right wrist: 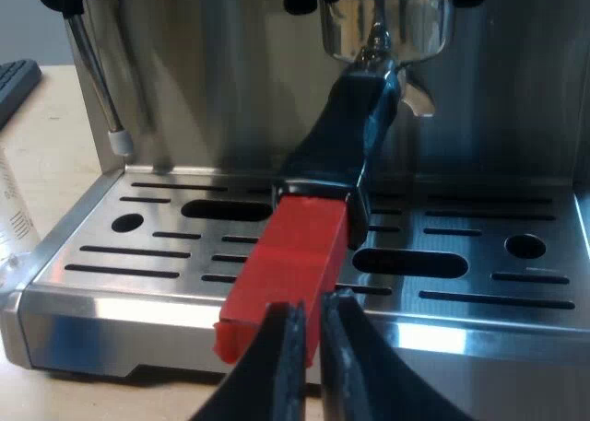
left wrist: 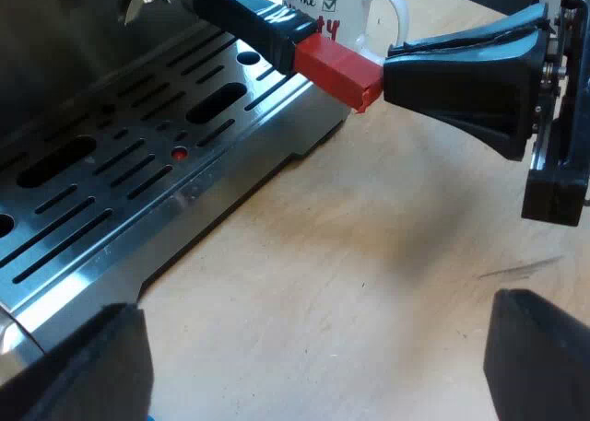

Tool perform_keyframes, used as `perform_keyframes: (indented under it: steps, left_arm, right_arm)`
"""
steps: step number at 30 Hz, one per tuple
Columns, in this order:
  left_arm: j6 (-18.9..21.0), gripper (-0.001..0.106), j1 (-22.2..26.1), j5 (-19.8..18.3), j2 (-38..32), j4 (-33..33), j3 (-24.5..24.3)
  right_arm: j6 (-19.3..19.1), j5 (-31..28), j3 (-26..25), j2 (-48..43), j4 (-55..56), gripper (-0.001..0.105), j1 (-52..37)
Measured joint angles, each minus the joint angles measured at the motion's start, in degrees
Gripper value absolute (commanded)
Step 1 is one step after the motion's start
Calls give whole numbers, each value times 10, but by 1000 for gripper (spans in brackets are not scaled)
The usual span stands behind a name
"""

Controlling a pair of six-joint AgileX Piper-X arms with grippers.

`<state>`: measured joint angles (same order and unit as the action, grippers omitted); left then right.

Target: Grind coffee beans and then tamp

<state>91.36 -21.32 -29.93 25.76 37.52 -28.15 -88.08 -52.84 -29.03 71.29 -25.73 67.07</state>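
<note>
**Operator:** Where was the metal holder (right wrist: 355, 135) with the dark handle?

**Technician:** It was locked under the front of the steel espresso machine (right wrist: 212, 89). Take a flat dial centred on the holder's bowl, with 12 o'clock at the machine's back wall. The handle ran out to 6 o'clock above the slotted steel drip tray (right wrist: 138, 315).

**Operator:** What were the gripper states?

**Technician:** The right gripper (right wrist: 313, 321) had its fingers together. Its tips touched the red end (right wrist: 286, 274) at 6 o'clock but were not clamped round it. The left gripper (left wrist: 313, 366) had its fingers wide apart and empty, above the pale wooden table (left wrist: 369, 255) near 7 o'clock.

**Operator:** How would the holder handle?

**Technician:** It was judged rigid and heaviest at the bowl, and the smooth red plastic was probably slippery. The recommended hold was across the handle's flat sides, where dark meets red. Unlocking would likely need a firm sideways twist.

**Operator:** Was anything in the way?

**Technician:** A white printed mug (left wrist: 369, 11) stood near the red end, at about 4 o'clock, and could block a swing that way. The thin metal steam wand (right wrist: 92, 71), at about 10 o'clock, was well apart.
</note>
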Motion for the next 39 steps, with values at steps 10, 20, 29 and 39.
perform_keyframes:
  steps: [10, 20, 29, 39]
  left_arm:
    - [0, 80, 0, 0, 0, 0, 0]
    - [0, 80, 0, 0, 0, 0, 0]
    - [0, 80, 0, 0, 0, 0, 0]
    - [0, 80, 0, 0, 0, -9, 0]
  right_arm:
    - [-1, -72, 0, 0, 7, 6, 54]
    - [-7, -83, 1, -21, 19, 30, 92]
    - [-71, -83, -2, -115, 37, 65, 92]
    - [20, -44, -120, -156, 301, 65, 92]
